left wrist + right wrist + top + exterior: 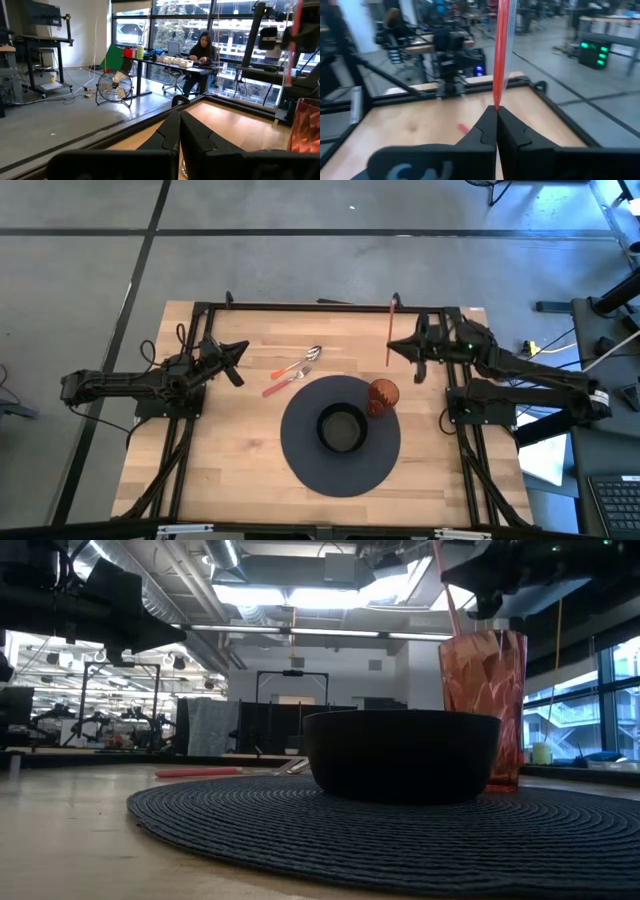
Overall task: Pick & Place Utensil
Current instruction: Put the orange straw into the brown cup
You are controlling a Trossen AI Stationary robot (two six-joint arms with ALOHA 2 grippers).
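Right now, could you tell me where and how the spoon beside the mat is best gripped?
Probably take the spoon by its orange handle, straight down from above, fingers across its width: it lies flat and diagonal on the table, the fork close alongside. The left gripper waits nearby; the right gripper holds a red utensil.

No text, label, brand or number could be read in any view. Pale marks stood on the dark body of the right gripper [496, 111] in its wrist view, too cut off to make out.
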